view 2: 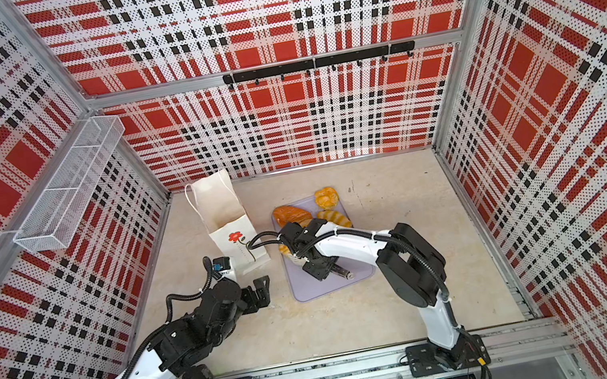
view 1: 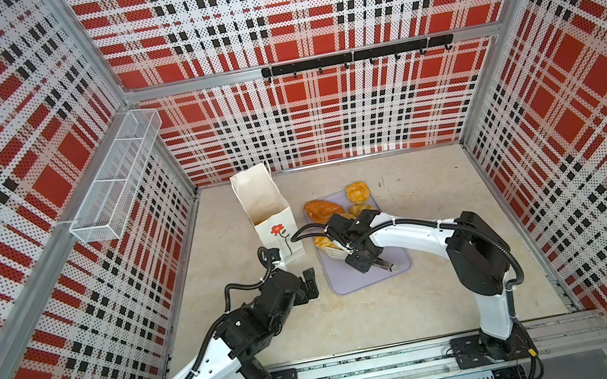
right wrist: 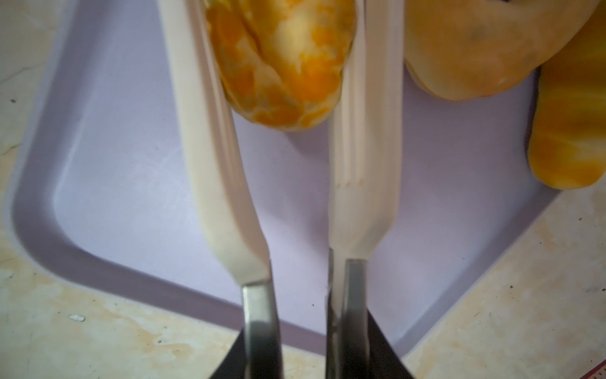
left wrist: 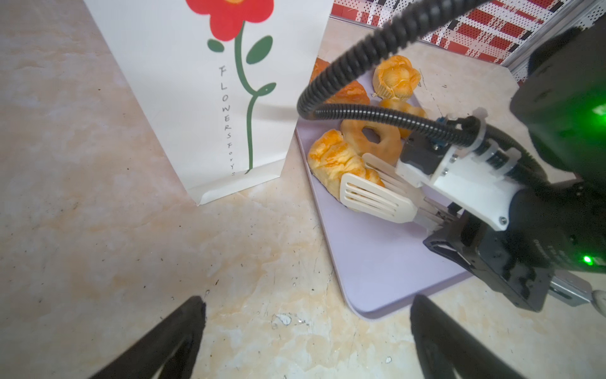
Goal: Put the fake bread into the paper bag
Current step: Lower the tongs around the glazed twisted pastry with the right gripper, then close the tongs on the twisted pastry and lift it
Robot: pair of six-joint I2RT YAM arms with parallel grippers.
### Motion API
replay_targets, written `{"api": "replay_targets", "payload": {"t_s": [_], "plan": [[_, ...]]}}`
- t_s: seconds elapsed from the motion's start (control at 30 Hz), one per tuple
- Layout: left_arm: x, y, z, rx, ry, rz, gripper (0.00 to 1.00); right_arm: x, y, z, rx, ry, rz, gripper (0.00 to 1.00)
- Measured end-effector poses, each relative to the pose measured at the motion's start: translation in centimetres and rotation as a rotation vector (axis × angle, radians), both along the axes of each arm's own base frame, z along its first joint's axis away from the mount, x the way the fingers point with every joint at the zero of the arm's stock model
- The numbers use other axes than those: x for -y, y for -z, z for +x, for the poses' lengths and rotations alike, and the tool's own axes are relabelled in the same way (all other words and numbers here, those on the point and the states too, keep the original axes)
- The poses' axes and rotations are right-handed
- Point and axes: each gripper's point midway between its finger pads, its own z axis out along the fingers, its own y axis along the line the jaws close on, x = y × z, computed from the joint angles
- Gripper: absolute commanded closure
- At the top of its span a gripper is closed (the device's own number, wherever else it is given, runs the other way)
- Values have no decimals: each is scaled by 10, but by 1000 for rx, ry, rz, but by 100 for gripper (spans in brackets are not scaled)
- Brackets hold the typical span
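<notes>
We find the right gripper (right wrist: pixel 305 347) clenched on the steel handles of a pair of white slotted plastic tongs (right wrist: pixel 364 164). The two tong blades flank a mottled golden-orange oblong toy pastry (right wrist: pixel 282 65) and touch its sides. Its long axis runs along the blades, with one rounded end pointing back toward the gripper. The pastry sits on the flat lilac rectangular tray (view 1: pixel 351 281), at the edge nearest the tall white paper bag with a red flower (view 1: pixel 276 225). The bag stands upright just beside the tray, mouth up.

Also on the tray are a tan ring doughnut (left wrist: pixel 373 137), a dark brown oval loaf (view 1: pixel 323 210), a striped croissant (view 2: pixel 334 218) and a round frilled bun (view 1: pixel 357 192).

The left gripper (left wrist: pixel 308 305) hangs spread wide over the beige tabletop (view 1: pixel 359 324) near the bag's base, grasping nothing.
</notes>
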Motion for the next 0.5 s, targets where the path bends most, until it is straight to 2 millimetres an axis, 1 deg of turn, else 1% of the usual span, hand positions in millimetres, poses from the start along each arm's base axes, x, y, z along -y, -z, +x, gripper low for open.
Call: {"api": "replay_targets", "payload": {"t_s": [0.3,0.5], "plan": [[-4,-5,-7,15,3,-1,1,9,-14,-13,11,22,50,71],[-8,-8,-10,28,-5,5,1,12,-32,-20,31,46,114,71]]}}
